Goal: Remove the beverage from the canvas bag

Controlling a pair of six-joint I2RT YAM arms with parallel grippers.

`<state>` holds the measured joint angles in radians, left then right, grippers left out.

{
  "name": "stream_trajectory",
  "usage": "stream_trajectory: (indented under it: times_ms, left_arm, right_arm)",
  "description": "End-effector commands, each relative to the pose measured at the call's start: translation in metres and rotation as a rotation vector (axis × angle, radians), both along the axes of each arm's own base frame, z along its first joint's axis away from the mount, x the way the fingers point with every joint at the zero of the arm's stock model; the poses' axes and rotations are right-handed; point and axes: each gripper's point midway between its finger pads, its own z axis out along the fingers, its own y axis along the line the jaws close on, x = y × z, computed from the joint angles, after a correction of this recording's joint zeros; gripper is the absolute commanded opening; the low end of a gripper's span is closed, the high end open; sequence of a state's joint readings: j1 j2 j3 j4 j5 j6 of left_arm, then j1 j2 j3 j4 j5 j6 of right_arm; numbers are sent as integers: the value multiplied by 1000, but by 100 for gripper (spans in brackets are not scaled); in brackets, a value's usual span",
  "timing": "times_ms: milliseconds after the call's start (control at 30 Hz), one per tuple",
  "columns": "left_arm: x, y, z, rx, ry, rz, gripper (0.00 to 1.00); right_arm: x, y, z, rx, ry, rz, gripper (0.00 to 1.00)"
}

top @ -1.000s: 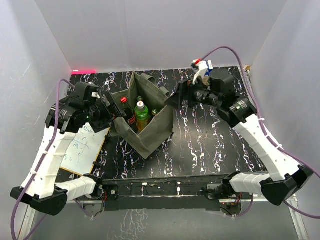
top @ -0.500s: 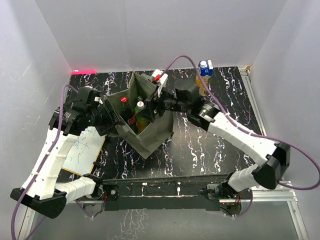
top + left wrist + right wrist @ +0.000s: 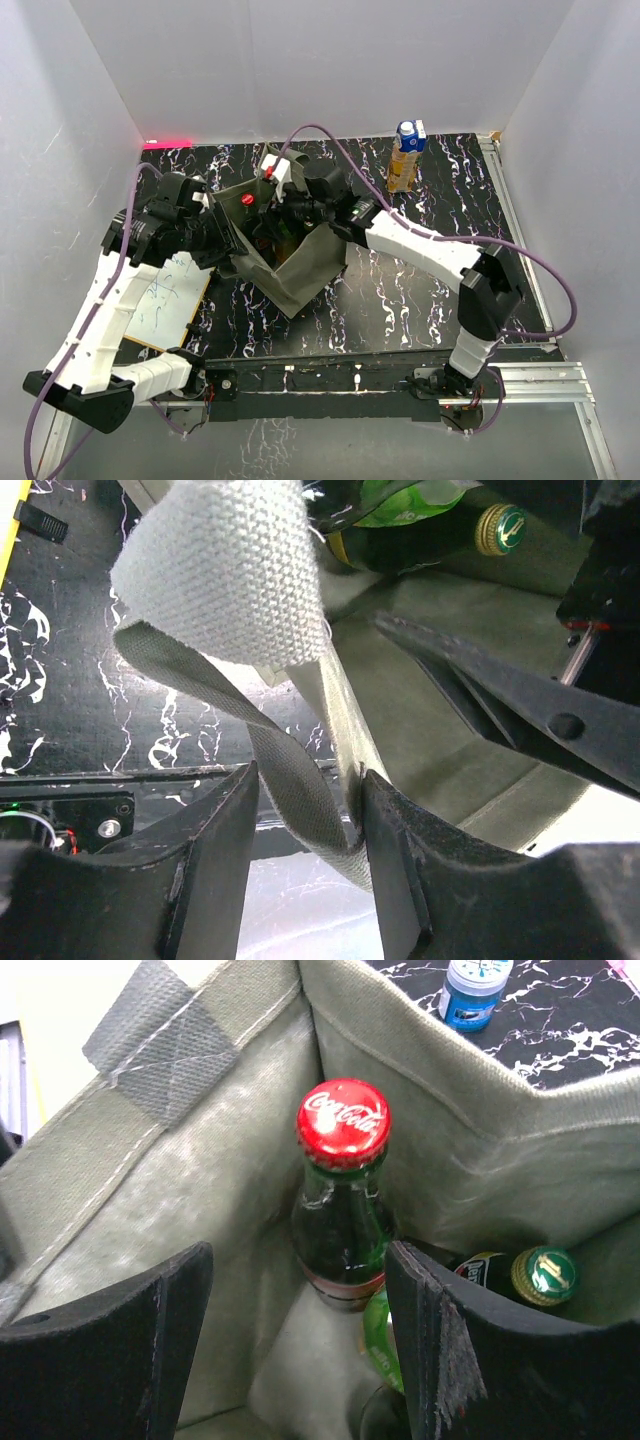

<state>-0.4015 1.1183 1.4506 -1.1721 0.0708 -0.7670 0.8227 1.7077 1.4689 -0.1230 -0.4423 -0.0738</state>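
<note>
Top external shows you a black table (image 3: 420, 290) veined in white, boxed by plain white walls (image 3: 300, 60), with a pink strip (image 3: 168, 143) at its far left corner. The canvas bag (image 3: 305, 275) stands left of centre, a blue-topped carton (image 3: 405, 155) stands upright near the back wall, and a whiteboard (image 3: 165, 300) lies at the left edge.

Left wrist: your left gripper (image 3: 305, 780) is closing on the bag's strap.

Right wrist: your right gripper (image 3: 300, 1250) hangs spread at the bag's mouth, fingers either side of the red-capped cola bottle (image 3: 343, 1200) and apart from it. A gold-capped bottle (image 3: 540, 1275) sits beside that one in the bag.
</note>
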Motion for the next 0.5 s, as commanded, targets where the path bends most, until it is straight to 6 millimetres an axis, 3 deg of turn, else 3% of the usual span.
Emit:
stream_trajectory:
  times_ms: [0,67,467]
  left_arm:
    - [-4,5,1,51,6,-58,43]
    - [-4,5,-1,62,19,-72,42]
    - [2,6,-1,109,44,-106,41]
  right_arm:
    - [11,21,35,69,-141,44,71]
    - [15,29,24,59,-142,38,70]
    - [32,50,13,108,-141,-4,64]
